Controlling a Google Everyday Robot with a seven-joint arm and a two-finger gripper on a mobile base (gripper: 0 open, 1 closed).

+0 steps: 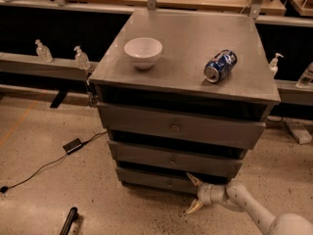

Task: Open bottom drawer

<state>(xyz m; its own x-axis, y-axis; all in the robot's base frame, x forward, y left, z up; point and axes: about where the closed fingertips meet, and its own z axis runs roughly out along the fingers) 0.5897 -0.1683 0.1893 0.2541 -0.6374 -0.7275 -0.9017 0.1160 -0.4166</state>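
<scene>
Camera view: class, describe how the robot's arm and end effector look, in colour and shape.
The arm, low at the right, is smooth pale grey-white, built of rounded tubular segments. Its end effector, by the bottom drawer, has two cream, tapering, pointed fingers. No cables or markings show.

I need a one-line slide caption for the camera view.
Open gripper at the bottom drawer front, right of its knob; bowl and can on the cabinet.
</scene>
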